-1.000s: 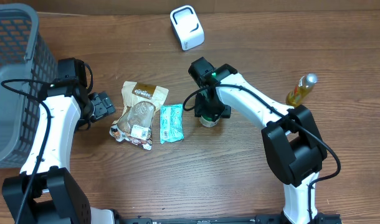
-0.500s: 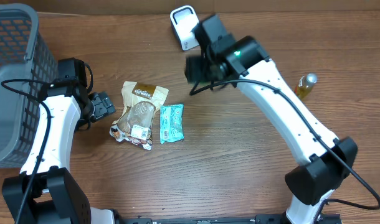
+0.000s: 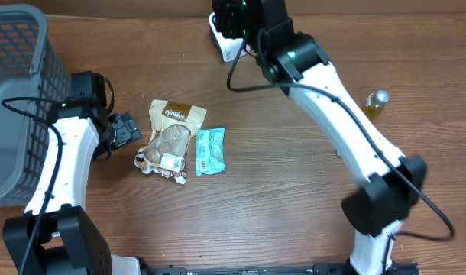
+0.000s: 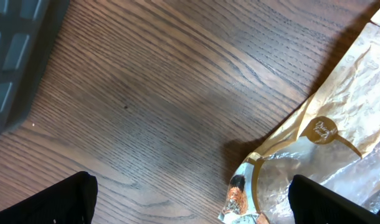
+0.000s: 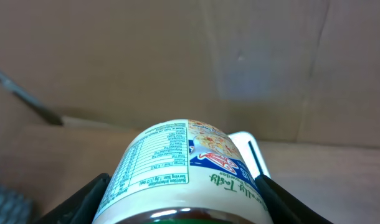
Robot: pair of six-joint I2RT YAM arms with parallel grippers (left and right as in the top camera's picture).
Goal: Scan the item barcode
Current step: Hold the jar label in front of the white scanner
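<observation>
Seen from overhead, the right arm [image 3: 332, 92] covers most of the white box-shaped scanner [image 3: 225, 48], and the grey mesh plastic basket [image 3: 19, 92] runs off the left edge. The right wrist view's bottom edge cuts the white-labelled round jar [image 5: 184, 168], its nutrition print too small to read.

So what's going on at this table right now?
The right gripper holds a labelled jar up at the back of the table, close to the white scanner, apparently to show its barcode. The left gripper is open and empty, hovering by the brown snack bag, which lies beside a teal packet. A grey basket sits at the left and a small bottle at the right.
</observation>
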